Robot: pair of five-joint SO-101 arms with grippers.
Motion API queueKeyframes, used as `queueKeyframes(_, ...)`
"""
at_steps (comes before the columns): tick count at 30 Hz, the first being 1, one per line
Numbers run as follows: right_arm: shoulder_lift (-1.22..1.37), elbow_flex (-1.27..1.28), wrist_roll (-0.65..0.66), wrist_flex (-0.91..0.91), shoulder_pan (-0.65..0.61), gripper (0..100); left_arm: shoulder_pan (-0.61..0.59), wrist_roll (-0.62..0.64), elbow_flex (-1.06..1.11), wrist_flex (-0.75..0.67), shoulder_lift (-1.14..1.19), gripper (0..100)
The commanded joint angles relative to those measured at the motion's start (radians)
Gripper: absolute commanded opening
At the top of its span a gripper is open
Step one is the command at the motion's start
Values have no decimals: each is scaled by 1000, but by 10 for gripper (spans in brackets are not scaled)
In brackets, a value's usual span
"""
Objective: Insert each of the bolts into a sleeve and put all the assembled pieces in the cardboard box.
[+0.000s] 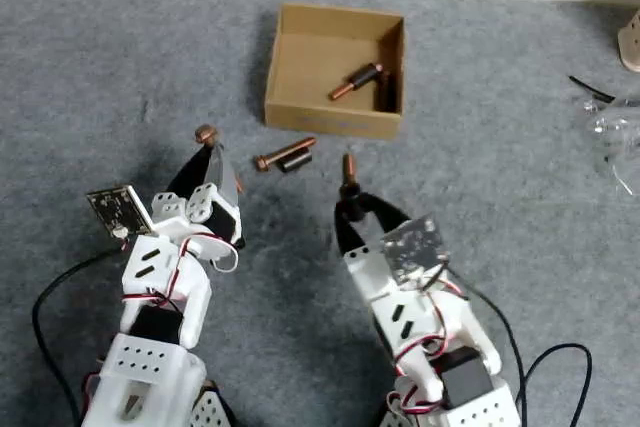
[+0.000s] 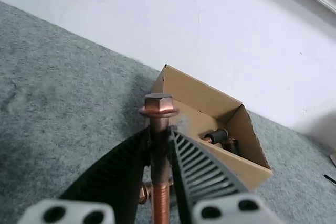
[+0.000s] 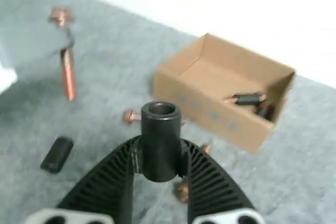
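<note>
My left gripper (image 1: 212, 155) (image 2: 160, 145) is shut on a copper bolt (image 1: 206, 135) (image 2: 159, 129), held upright with its hex head up. My right gripper (image 1: 350, 203) (image 3: 159, 161) is shut on a black sleeve (image 3: 159, 140), its open end up. The left arm's bolt (image 3: 65, 72) hangs off to one side in the right wrist view. On the carpet between the arms and the cardboard box (image 1: 300, 112) (image 2: 239, 161) (image 3: 210, 111) lie a loose bolt (image 1: 283, 153) (image 3: 129, 116) and a loose sleeve (image 1: 296, 161) (image 3: 57, 153). Another bolt (image 1: 348, 167) lies just past the right fingertips. The box holds an assembled piece (image 1: 357, 80) (image 3: 247, 98).
Grey carpet covers the table, with a white wall behind the box. A clear plastic item (image 1: 612, 127) and a beige object (image 1: 630, 42) sit at the far right edge. Black cables (image 1: 45, 317) trail by both arm bases.
</note>
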Motion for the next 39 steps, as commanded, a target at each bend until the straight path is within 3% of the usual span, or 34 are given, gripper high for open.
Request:
queueKeyframes(1, -18, 41, -11, -104, -47, 4, 10, -5, -18, -8, -21, 6)
queueKeyframes(8, -19, 170, -5, -139, -50, 4, -24, 0, -130, -28, -110, 6)
queueKeyframes(14, -19, 179, -5, -140, -56, 4, 122, 2, -193, -26, -228, 6)
queueKeyframes(20, -19, 179, -5, -140, -56, 4, 328, 3, -206, 87, -254, 6)
queueKeyframes(24, -19, 179, -5, -140, -56, 4, 392, 3, -193, 86, -257, 6)
queueKeyframes(39, -19, 179, -5, -140, -56, 4, 449, 3, -105, 86, -262, 6)
